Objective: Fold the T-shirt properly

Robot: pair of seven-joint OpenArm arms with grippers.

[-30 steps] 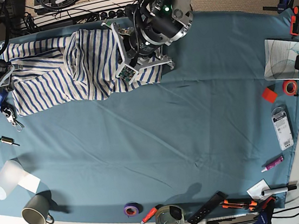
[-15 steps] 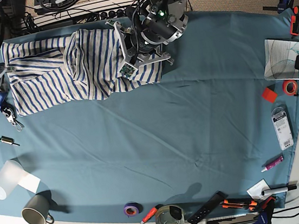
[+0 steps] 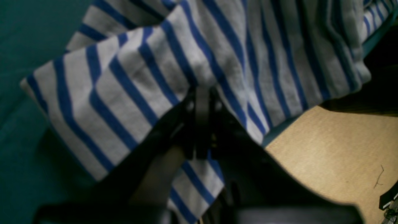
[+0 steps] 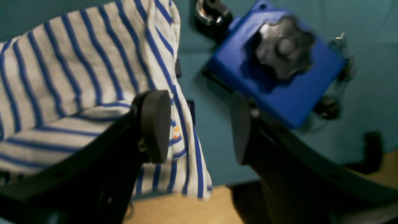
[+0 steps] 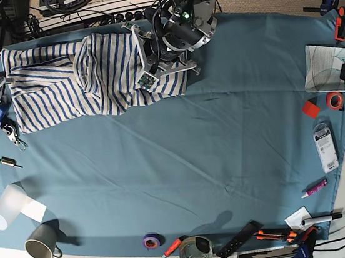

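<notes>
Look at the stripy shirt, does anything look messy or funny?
Yes. The T-shirt is bunched into rumpled folds at the far edge of the teal cloth, not lying flat. The left end effector is shut above the T-shirt, and one corner hangs past the cloth edge beside the open right end effector.

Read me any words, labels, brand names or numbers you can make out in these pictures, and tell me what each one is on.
None can be read.
Packaged item at the table's right edge: print too small.
Paper sheet: only faint lines, no legible words.
T-shirt: stripes only; small orange mark near its hem, too blurred.
</notes>
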